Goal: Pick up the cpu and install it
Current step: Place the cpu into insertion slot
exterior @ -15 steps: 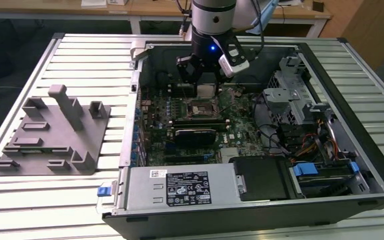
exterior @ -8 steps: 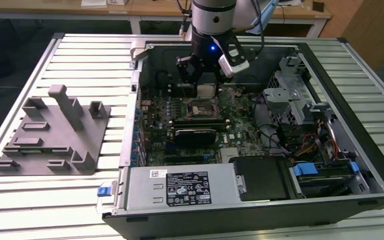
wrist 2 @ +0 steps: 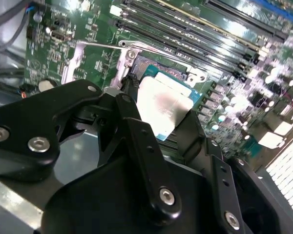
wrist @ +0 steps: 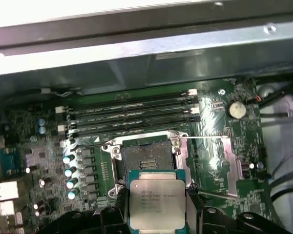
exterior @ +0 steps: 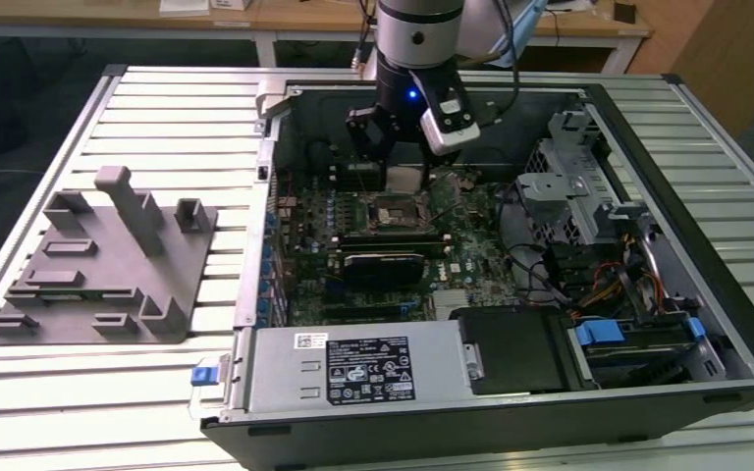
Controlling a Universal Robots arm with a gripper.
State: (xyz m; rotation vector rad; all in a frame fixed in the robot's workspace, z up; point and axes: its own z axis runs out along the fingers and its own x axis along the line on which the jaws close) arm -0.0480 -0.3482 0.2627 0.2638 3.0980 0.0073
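Reaching straight down from above, the arm [exterior: 419, 39] stands upright over the far half of the open computer case [exterior: 730, 324], with its wrist sunk between the case walls. The gripper [exterior: 407, 179] hangs low over the green motherboard [exterior: 475, 255], its jaws clenched on the cpu [wrist: 156, 199]. In both wrist views black fingers [wrist: 115, 209] press on two opposite edges of the chip, whose silver top faces up and lies about level. The cpu is held in the air, clear of the board, at the edge of the socket [wrist: 145, 157] and not seated in it. The socket lies open with its contact field bared, and its metal retaining frame [wrist: 228, 163] is swung out to one side.

Just beyond the socket run the long memory slots [wrist: 132, 114], and the case's far wall stands close behind them. A row of small capacitors [wrist: 71, 170] flanks one side of the socket, and a round coin battery [wrist: 238, 109] sits near the slots' other end.

In the exterior view a grey, label-covered power supply box [exterior: 357, 368] fills the case's near edge. A drive cage [exterior: 573, 167] and a tangle of cables [exterior: 600, 285] crowd the exterior view's right. Outside the case, well apart on the slatted table [exterior: 154, 108], lies a grey fixture [exterior: 102, 260] with upright posts.
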